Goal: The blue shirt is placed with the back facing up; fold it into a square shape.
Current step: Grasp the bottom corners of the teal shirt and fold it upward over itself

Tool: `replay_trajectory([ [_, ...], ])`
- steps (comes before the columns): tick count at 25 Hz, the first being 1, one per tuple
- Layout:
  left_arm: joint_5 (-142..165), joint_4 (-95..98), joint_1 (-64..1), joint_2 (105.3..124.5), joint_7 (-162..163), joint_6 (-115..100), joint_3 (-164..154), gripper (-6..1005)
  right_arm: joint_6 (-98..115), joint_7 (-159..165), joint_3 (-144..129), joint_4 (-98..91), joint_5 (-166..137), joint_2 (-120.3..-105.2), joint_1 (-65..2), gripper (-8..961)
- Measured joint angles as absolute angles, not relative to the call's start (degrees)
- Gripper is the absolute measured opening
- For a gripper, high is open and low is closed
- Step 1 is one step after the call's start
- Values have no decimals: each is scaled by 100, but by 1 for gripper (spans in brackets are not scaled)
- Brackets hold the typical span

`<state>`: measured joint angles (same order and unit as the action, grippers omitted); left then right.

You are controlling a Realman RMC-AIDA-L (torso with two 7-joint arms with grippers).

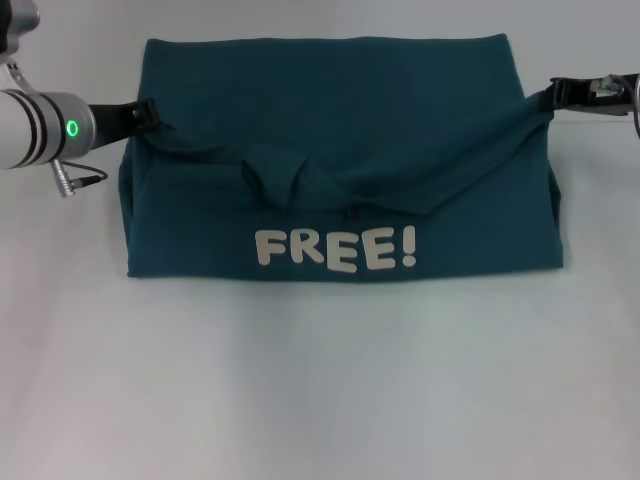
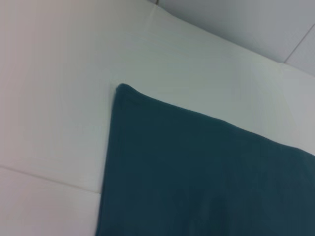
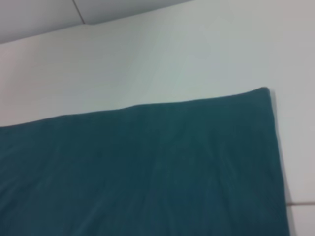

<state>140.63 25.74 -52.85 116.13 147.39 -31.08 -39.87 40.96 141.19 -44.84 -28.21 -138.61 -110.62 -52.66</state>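
Observation:
The blue shirt (image 1: 340, 130) lies across the middle of the white table, folded over so that white "FREE!" lettering (image 1: 335, 249) shows near its front edge. My left gripper (image 1: 143, 114) pinches the shirt's left side and my right gripper (image 1: 553, 94) pinches its right side. The held layer is lifted at both ends and sags with a bunched fold (image 1: 278, 172) in the middle. The left wrist view shows a far corner of the blue shirt (image 2: 197, 172) flat on the table. In the right wrist view the other far corner of the blue shirt (image 3: 147, 167) also lies flat.
The white table (image 1: 320, 380) stretches bare in front of the shirt and on both sides. A seam in the table surface (image 2: 44, 178) runs beside the shirt's left edge. The table's back edge meets a grey wall (image 3: 39, 17).

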Motion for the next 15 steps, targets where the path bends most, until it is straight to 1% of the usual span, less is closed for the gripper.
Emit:
replay_trajectory([
  [5, 14060, 2591, -5321, 11606, 14762, -3069, -3983, 48, 4113, 14136, -4504, -2830, -13860, -10982, -5370, 119],
  [15, 14080, 2596, -5344, 11678, 14685, -2898, -4113, 71, 4096, 14116, -4724, -2771, -13860, -11000, -5418, 130],
])
